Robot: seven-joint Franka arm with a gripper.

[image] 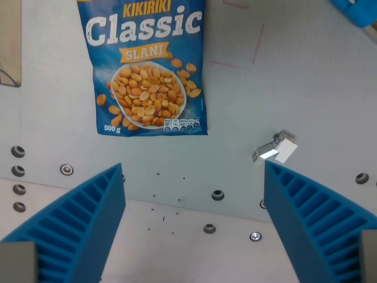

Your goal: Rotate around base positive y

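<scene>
One blue peanut bag point(147, 65) lies flat on the pale grey table point(306, 88), filling the upper middle of the wrist view. White lettering reads "Classic", with "SLANI" on a yellow band and a bowl of peanuts pictured below; "500 g" sits in its lower corner. The bag's top edge is cut off by the frame. The gripper point(194, 230) hangs above the table with its two ribbed blue fingers point(76, 230) spread wide apart, holding nothing, the bag well beyond them. A small white and metallic object point(275, 148) lies near the finger on the wrist view's right; what it is cannot be told. Screw heads point(218, 194) dot the table.
</scene>
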